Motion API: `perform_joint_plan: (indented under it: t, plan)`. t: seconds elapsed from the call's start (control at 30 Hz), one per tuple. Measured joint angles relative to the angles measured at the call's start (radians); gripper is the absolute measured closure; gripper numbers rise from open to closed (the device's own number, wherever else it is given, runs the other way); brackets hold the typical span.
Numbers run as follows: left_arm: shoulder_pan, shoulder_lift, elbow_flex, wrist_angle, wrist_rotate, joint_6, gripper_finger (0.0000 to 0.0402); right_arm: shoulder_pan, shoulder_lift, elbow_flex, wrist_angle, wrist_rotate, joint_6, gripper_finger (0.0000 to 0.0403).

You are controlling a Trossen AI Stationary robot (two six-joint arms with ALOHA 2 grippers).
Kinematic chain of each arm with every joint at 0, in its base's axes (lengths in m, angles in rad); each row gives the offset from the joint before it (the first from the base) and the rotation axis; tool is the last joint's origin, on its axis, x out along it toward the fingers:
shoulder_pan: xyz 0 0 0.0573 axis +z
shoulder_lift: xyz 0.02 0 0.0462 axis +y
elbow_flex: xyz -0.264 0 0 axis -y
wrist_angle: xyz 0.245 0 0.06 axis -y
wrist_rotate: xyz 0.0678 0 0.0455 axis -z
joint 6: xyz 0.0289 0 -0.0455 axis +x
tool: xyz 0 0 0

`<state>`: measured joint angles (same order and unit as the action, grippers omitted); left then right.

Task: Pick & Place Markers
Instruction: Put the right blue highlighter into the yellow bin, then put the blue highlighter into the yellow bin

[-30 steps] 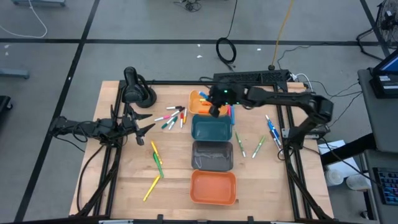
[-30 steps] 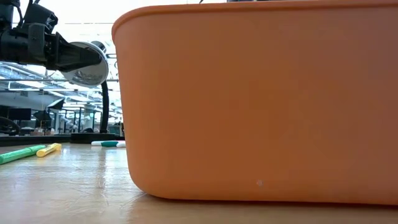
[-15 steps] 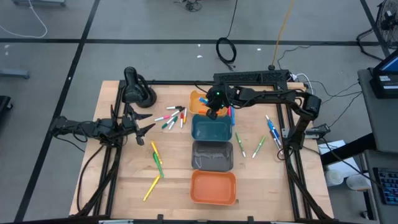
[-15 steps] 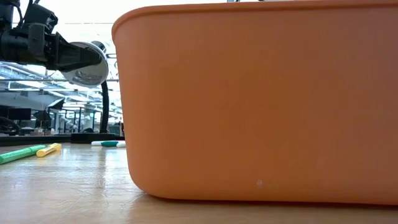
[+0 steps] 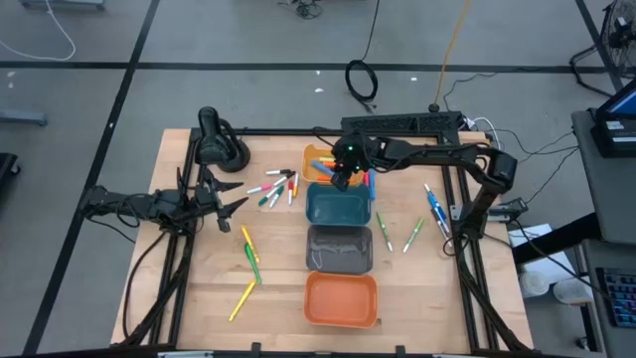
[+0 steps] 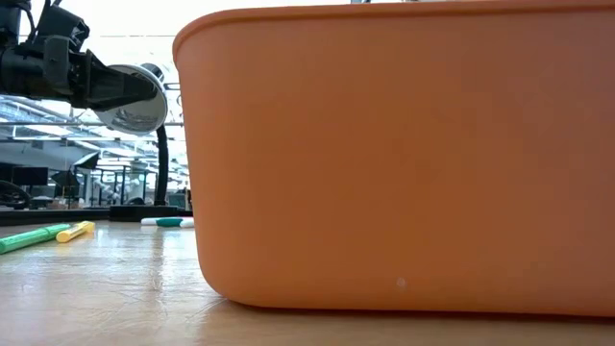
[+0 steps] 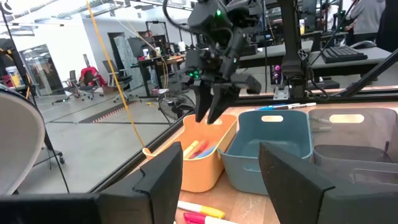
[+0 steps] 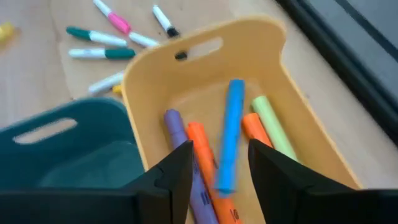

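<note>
The tabletop (image 5: 278, 288) carries four bins in a row. The right gripper (image 7: 210, 117) hangs over the light orange bin (image 8: 205, 74), jaws parted and empty, a blue marker (image 8: 229, 143) lying loose beneath among others. Risk: rising carelessly could clip the rim. The left gripper (image 5: 237, 203) waits half open near scattered markers (image 5: 273, 187), which a careless sweep could roll away.

Both arms: dark, slim jointed links w/ black cabling along them. Right gripper (image 7: 210, 106) has two tapered black fingers, green LED lit on wrist housing (bright in high view too). Left gripper (image 5: 231, 195) all black, w/ pointed fingers.
</note>
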<state>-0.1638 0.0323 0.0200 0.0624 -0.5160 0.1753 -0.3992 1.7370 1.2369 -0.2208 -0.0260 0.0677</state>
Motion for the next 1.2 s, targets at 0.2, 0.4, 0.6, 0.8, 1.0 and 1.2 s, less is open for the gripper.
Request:
perform_joint_plan:
  t: [0.2,0.4,0.6,0.8,1.0,1.2]
  plan:
    - [0.000,0.000,0.000,0.000,0.000,0.000,0.0188,0.002,-0.116,0.000,-0.193,0.003,0.071,0.0266]
    - [0.000,0.000,0.000,0.000,0.000,0.000,0.0188,0.017,-0.236,-0.037,-0.443,0.083,0.229,0.0274]
    - [0.000,0.000,0.000,0.000,0.000,0.000,0.0188,0.048,-0.359,-0.233,-0.411,0.242,0.331,0.0275]
    - [0.000,0.000,0.000,0.000,0.000,0.000,0.0188,0.047,-0.410,-0.477,-0.161,0.234,0.322,0.0275]
    - [0.000,0.000,0.000,0.000,0.000,0.000,0.0188,0.033,-0.401,-0.617,0.063,0.233,0.306,0.0275]
    - [0.000,0.000,0.000,0.000,0.000,0.000,0.0188,0.034,-0.401,-0.631,0.091,0.237,0.306,0.0275]
